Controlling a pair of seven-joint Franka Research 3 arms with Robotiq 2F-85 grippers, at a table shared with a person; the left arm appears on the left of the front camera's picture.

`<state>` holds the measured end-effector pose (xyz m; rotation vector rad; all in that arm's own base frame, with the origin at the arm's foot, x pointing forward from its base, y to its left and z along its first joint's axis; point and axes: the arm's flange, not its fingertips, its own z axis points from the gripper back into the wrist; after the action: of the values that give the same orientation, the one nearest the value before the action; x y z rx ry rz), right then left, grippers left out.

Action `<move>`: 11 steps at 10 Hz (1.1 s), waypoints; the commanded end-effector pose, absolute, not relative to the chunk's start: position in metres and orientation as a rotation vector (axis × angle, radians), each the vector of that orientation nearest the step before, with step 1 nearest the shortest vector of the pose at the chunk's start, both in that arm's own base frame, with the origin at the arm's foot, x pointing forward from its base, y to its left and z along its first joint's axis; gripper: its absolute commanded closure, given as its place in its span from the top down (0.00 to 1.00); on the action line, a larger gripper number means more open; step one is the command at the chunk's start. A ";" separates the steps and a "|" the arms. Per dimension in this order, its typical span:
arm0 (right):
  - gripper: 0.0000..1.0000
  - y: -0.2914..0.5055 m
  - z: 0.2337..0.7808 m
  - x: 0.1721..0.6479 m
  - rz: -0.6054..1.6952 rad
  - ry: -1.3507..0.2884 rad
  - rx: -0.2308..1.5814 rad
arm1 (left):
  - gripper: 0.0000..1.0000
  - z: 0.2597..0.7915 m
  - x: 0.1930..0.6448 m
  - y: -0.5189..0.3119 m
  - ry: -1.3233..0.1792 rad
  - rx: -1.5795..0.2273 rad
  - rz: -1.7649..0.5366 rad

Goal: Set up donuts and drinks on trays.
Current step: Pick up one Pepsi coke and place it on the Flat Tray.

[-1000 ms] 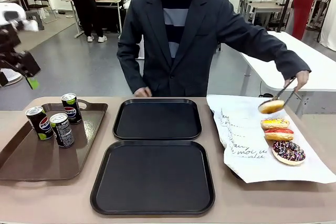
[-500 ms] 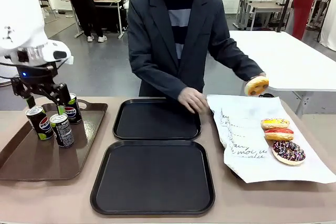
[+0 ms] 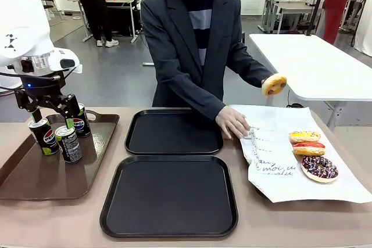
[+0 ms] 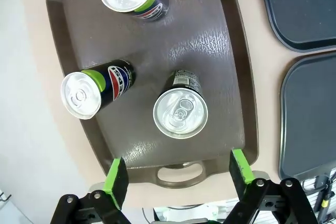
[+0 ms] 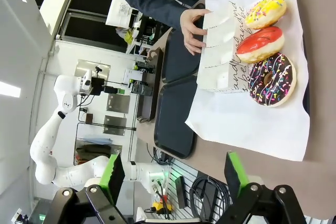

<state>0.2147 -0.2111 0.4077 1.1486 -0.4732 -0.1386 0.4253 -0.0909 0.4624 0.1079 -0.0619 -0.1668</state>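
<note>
Left gripper (image 3: 52, 118) hangs over three cans (image 3: 45, 136) upright on the brown tray (image 3: 35, 181), jaws wide apart and empty. Right gripper (image 5: 173, 174) is likewise apart, aimed toward the donuts (image 5: 261, 44); both black trays (image 3: 168, 196) are bare. Judged best: drop straight onto the can centred between the pads (image 4: 180, 111), clear of its neighbours, clamp mid-body, lift upright.

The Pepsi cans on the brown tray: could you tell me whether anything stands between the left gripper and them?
Nothing visible does. The left gripper, open, hangs over the brown tray, and in its wrist view the three upright cans stand straight ahead of it with only bare tray in between.
</note>
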 end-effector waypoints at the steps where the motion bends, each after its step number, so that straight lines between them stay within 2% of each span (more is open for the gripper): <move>1: 1.00 -0.213 0.409 0.218 -0.128 -0.497 1.167 | 1.00 0.466 0.423 -0.091 -0.059 0.126 -0.169; 4: 1.00 -0.213 0.409 0.218 -0.128 -0.497 1.167 | 1.00 0.449 0.422 -0.103 -0.112 0.143 -0.154; 7: 1.00 -0.213 0.409 0.218 -0.128 -0.497 1.167 | 1.00 0.420 0.442 -0.104 -0.090 0.157 -0.100; 11: 1.00 -0.213 0.409 0.218 -0.128 -0.497 1.167 | 1.00 0.402 0.458 -0.085 -0.109 0.072 -0.013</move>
<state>0.2148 -0.2108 0.4078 1.1482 -0.4718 -0.1377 0.4527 -0.0870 0.4043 0.0966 -0.0881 -0.0571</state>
